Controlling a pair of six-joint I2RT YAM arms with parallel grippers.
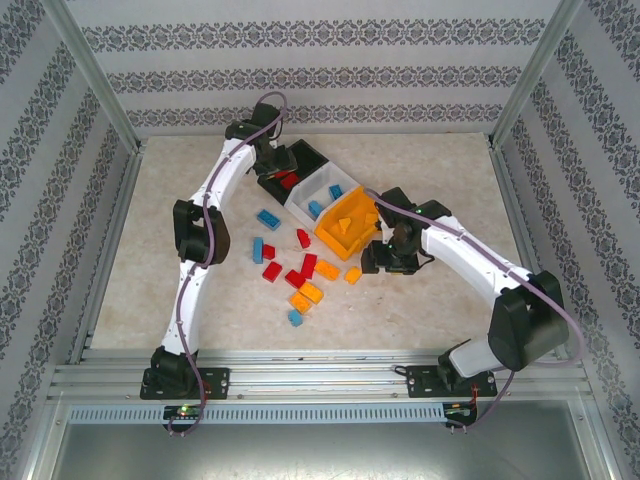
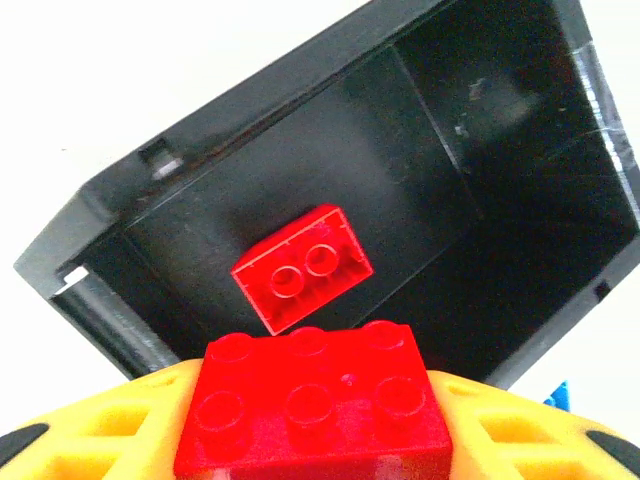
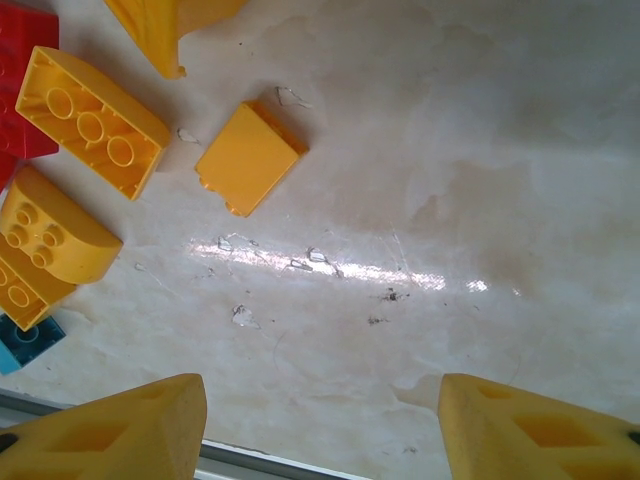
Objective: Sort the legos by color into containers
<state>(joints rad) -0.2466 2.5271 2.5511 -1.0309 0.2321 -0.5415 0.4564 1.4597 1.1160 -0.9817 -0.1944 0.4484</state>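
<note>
Now, left gripper [image 1: 280,165]: we see it clamped on a red brick [image 2: 310,405], held above the black bin [image 2: 480,150].
Bin floor: a second red brick [image 2: 303,268] lies there, studs down.
Right gripper [image 3: 320,420]: jaws wide apart over the bare table [image 3: 450,200], nothing between them; an orange wedge [image 3: 250,157] lies nearby.
Loose legos [image 1: 308,265]: we see red, blue and orange ones scattered near the bins.

Bright, even light; a glare streak crosses the table [image 3: 330,268].
</note>
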